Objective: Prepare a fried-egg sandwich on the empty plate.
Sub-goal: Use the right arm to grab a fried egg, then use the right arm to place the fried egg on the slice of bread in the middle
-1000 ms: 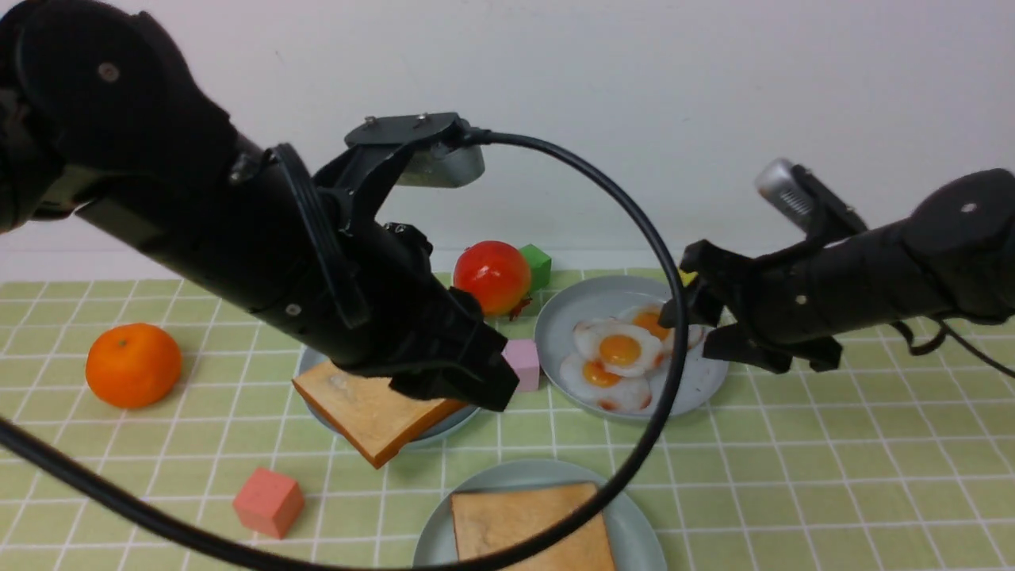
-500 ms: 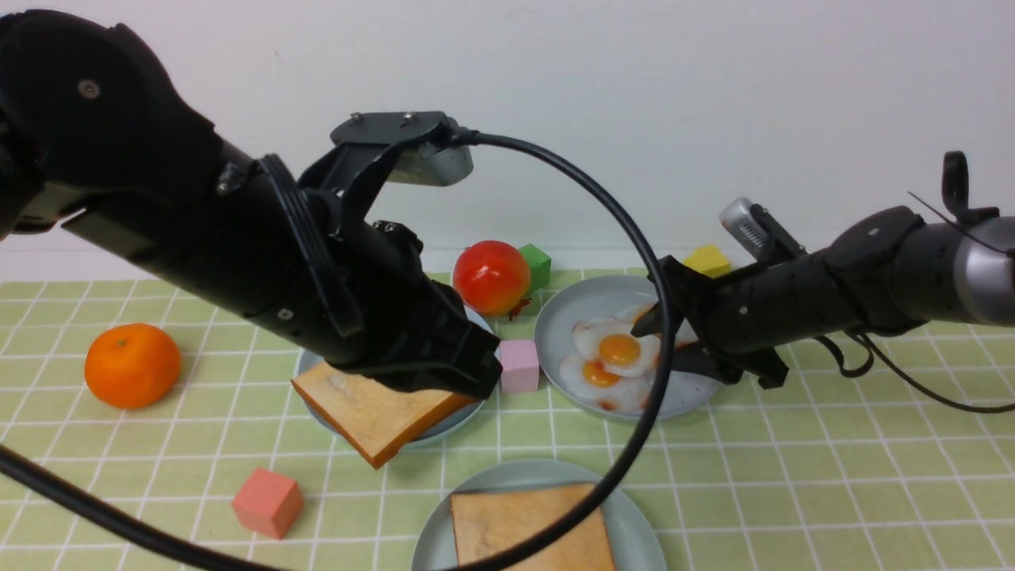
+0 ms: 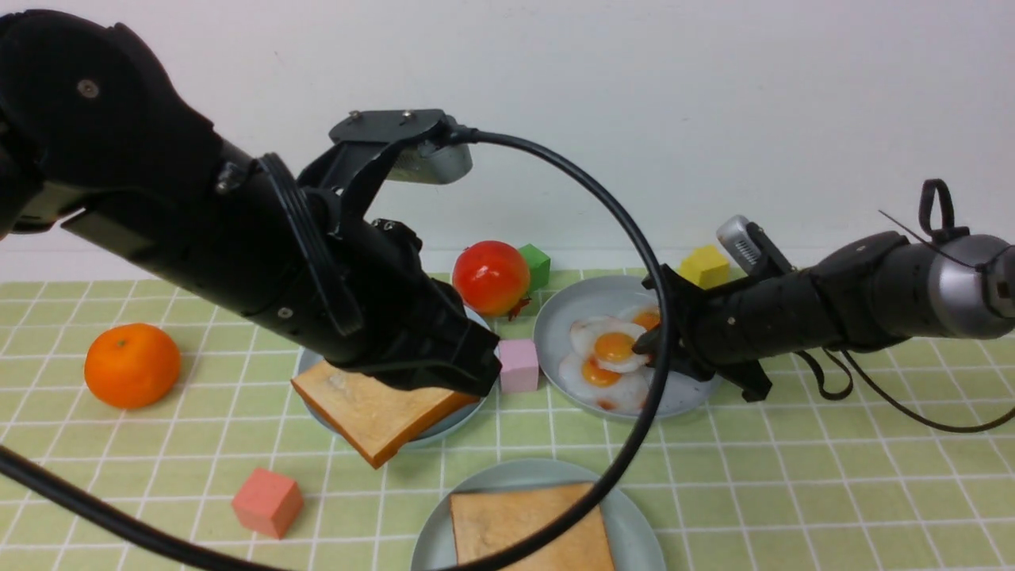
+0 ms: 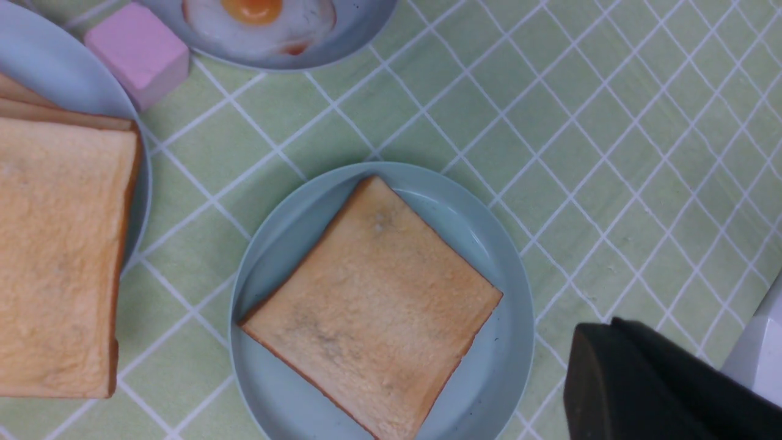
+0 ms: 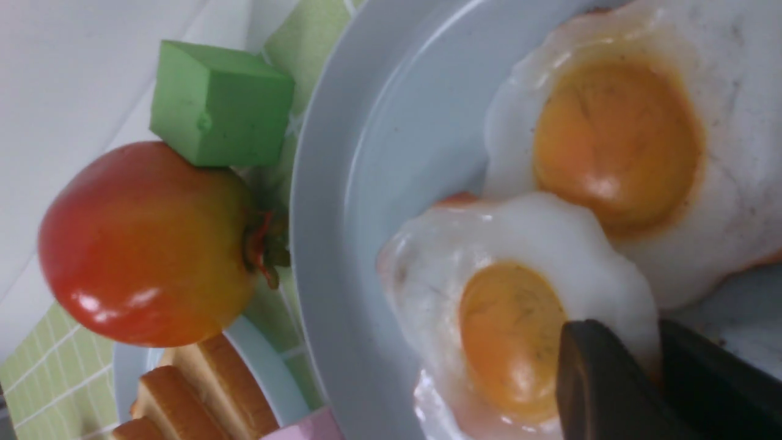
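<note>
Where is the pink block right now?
In the front view, the pink block sits mid-table, between the grey egg plate and the toast plate to its left.

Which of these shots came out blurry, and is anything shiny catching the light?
Right wrist view: the fingers in the foreground look soft and blurred, and pale highlights sit on the red fruit and the egg yolks; left wrist view: the toast looks fairly sharp, with a dull, even surface.

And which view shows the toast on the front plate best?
The left wrist view: that toast shows nearly whole there, only one corner cut off. The front view crops it and a cable crosses it; the right wrist view misses it.
</note>
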Robot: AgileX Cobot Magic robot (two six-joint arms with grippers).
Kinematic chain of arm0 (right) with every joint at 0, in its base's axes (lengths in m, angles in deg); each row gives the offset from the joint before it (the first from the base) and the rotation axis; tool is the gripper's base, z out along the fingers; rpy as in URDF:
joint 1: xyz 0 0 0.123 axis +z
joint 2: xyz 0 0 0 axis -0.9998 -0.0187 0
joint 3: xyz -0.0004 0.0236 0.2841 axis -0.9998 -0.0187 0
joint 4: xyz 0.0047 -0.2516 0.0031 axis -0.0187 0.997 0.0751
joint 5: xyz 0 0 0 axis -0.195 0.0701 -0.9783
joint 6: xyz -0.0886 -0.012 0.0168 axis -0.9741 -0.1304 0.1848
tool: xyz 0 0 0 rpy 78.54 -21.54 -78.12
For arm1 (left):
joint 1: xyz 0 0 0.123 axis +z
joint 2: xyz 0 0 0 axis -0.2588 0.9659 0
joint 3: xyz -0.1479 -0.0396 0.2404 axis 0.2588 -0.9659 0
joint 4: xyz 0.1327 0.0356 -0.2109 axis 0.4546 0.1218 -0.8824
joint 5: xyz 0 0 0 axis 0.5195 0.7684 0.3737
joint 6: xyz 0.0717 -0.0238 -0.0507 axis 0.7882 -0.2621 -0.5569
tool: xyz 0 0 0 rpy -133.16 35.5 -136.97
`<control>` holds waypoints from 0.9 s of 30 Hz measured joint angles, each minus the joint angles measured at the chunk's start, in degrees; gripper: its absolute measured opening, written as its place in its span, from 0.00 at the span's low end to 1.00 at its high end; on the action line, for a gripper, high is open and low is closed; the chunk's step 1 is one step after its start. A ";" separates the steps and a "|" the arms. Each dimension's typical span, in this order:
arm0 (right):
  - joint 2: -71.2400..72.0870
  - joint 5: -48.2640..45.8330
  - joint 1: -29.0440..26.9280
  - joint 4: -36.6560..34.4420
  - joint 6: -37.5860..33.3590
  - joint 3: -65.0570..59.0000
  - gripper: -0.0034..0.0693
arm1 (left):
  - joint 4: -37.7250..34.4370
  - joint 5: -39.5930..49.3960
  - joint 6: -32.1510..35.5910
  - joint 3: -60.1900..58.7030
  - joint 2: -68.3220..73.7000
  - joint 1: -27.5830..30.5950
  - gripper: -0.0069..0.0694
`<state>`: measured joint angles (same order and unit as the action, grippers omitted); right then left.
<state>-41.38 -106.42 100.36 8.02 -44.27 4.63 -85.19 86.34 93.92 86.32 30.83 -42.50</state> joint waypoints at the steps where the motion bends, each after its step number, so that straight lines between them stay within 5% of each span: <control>1: 0.16 -0.29 -0.06 0.00 0.00 0.05 0.17 | 0.30 0.86 -0.52 0.00 -0.35 0.00 0.07; 16: 18.64 -14.59 -0.18 14.03 -2.19 -2.92 0.16 | 18.53 11.31 -22.58 -3.49 -20.72 0.00 0.07; 27: 24.33 -7.63 17.97 6.42 -7.74 -22.69 0.16 | 20.93 3.03 -29.32 -18.54 -28.51 0.00 0.08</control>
<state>-17.05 -114.06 118.33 14.44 -52.01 -18.06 -64.26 89.37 64.60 67.79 2.32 -42.50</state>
